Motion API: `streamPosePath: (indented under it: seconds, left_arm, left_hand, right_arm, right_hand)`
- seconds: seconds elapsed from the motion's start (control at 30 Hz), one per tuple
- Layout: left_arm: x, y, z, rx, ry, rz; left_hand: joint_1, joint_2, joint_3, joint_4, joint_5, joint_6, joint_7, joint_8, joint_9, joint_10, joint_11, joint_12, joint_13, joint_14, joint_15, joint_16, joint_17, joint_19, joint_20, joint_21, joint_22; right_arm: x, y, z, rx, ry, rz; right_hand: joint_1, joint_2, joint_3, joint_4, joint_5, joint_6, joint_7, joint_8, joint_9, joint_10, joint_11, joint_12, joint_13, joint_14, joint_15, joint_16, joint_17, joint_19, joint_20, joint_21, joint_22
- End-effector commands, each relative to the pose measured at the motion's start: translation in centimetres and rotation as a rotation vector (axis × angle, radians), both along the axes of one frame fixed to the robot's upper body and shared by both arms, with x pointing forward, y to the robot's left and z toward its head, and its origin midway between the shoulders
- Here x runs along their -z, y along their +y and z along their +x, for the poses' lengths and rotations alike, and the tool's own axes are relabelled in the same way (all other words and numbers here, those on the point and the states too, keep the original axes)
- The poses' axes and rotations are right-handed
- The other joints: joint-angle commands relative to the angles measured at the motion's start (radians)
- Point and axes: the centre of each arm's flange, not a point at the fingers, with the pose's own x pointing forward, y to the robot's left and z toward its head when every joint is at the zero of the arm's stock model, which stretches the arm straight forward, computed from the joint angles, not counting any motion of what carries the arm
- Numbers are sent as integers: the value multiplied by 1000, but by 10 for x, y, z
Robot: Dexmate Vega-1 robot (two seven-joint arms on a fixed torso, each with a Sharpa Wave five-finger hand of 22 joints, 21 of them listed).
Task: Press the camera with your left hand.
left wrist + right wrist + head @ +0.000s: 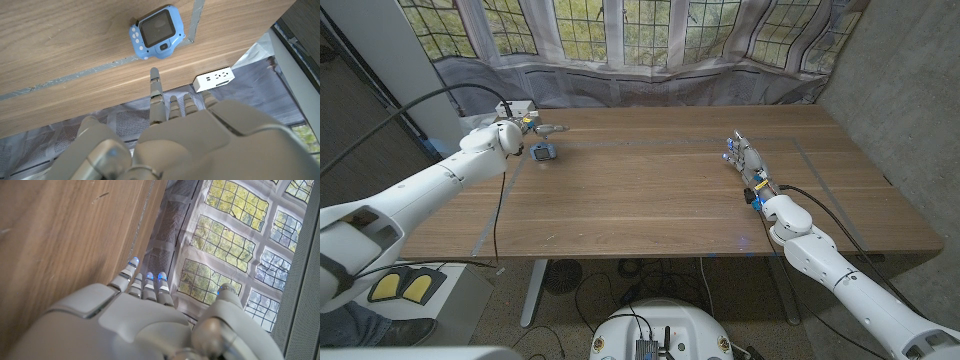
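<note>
Left wrist view puts the left robot hand (200, 135) nearest the lens, its back broad in the foreground, most fingers curled in and one finger (156, 92) stretched straight out, holding nothing. Just beyond that fingertip, with a strip of bare wood between them, lies the small blue camera (156, 32) on the counter (60, 50), screen up, one corner touching a grey tape line (192, 22). Off to the thumbless side of the hand, past the counter's edge, a white power strip (215, 80) sits close by.

From the head view the left robot hand (512, 135) hovers just beside the camera (544, 151), near the far corner of the counter (650, 200). Well apart, across the wood, the right robot hand (745, 160) is held on edge with fingers straight and together, empty; its wrist view shows those fingers (145, 282) raised well above the wood.

The main risk, as I judge it, is a glancing press. The camera is light and rounded, so a fingertip landing on its rim rather than its flat face would likely skid it sideways or tip it instead of pressing it. Coming down short would strike bare wood. A sweep too far outward could nudge the power strip or its cable.
</note>
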Motion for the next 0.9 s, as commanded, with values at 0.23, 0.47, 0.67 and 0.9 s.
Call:
streamPosePath:
  seconds: [0.23,0.47,0.67,0.9]
  left_arm:
    - [1,-8,12,-1,29,19]
    - [1,-13,13,1,35,31]
    - [2,-14,11,-13,33,40]
    - [1,-12,11,-26,28,28]
  left_hand:
    - [-5,-7,-9,1,7,9,-12,-6,3,10,-9,5,0,6,0,6,2,-6,1,10,3]
    - [-4,-8,-10,1,9,9,-17,-8,3,10,-8,6,0,11,1,8,2,-7,1,11,3]
    - [-4,-8,-13,1,11,23,-22,-5,3,12,-9,7,0,21,1,12,2,-8,1,12,3]
    - [-3,-8,-14,1,12,23,-19,-8,3,12,-12,7,0,26,0,13,2,-9,1,13,3]
  right_arm:
    - [0,-2,4,-2,-5,9]
    - [0,-4,5,-1,-8,7]
    - [0,-6,5,-2,1,13]
    - [-1,-7,6,-4,1,2]
  right_hand:
    - [-6,3,3,-4,5,11,-1,3,4,3,9,-3,5,3,7,-3,5,1,9,-3,4]
    - [-7,3,3,-4,5,12,-1,3,4,4,11,-3,5,3,7,-3,5,0,9,-3,4]
    - [-7,3,3,-4,5,14,-2,3,4,5,12,-3,5,3,7,-3,5,0,9,-3,4]
    - [-8,4,3,-4,5,13,-2,3,4,4,11,-3,5,3,8,-3,6,0,10,-3,4]
